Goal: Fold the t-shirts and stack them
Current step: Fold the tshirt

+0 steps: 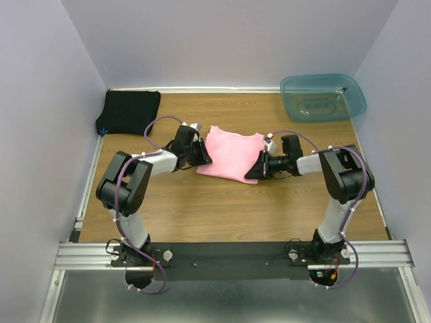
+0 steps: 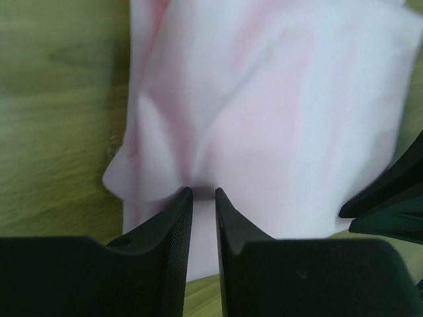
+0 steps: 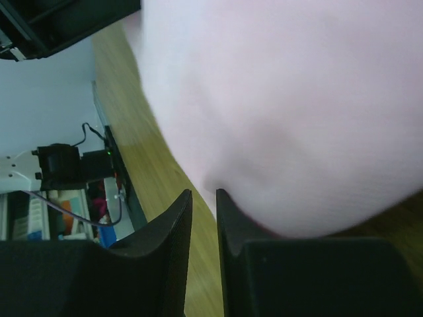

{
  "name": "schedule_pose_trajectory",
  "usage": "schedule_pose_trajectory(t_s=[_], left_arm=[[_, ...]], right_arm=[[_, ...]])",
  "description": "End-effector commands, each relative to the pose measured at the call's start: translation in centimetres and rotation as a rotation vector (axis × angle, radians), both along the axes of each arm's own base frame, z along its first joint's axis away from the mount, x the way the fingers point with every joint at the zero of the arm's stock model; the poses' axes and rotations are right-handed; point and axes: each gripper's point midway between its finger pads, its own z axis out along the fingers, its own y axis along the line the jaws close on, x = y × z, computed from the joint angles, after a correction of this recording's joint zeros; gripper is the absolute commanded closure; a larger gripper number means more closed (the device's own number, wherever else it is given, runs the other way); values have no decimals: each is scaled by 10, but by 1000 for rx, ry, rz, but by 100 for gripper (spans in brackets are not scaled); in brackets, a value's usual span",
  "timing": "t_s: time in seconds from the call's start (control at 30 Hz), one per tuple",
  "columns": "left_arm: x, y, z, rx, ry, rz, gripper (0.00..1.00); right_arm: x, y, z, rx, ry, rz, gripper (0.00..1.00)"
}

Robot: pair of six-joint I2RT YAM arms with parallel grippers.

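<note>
The pink t-shirt (image 1: 229,153) lies folded into a rough rectangle near the middle of the desk (image 1: 222,208), a little toward the far side. The left gripper (image 1: 202,153) is at its left edge and the right gripper (image 1: 254,168) at its near right corner, both low over the wood.

From the left wrist, the left gripper (image 2: 201,193) has its jaws drawn close together, and the pink t-shirt (image 2: 284,112) lies beneath the slightly parted tips. From the right wrist, the right gripper (image 3: 201,193) also shows only a narrow slit between its jaws. The pink t-shirt (image 3: 297,112) reaches right up to the tips, but whether any cloth is caught there cannot be told.

The black t-shirt (image 1: 129,111) sits folded in the far left corner, well apart from the pink one. A translucent blue-green bin (image 1: 323,79) stands in the far right corner.
</note>
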Motion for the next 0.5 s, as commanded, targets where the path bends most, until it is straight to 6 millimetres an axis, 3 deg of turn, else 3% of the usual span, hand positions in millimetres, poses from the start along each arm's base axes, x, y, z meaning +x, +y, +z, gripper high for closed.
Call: schedule_pose_trajectory(t_s=[0.0,0.1,0.23,0.27,0.3,0.4,0.47], left_arm=[[-14,9,-32,-15,94,52,73],[-30,17,-40,-23,139,84,74],[-48,17,-29,-66,149,84,72],[-48,17,-16,-88,116,87,71],[-50,18,-18,-87,118,87,70],[-36,18,30,-128,-20,98,62],[-25,20,46,-134,-74,109,56]], right_arm=[[-15,-14,-40,-32,77,-6,73],[-8,-39,-60,-99,113,-117,77],[6,-57,-50,-148,86,-181,77],[11,-55,-36,-134,53,-165,77],[12,-54,-29,-122,38,-160,77],[28,-48,8,-75,-31,-161,76],[47,-44,34,-39,-87,-164,76]])
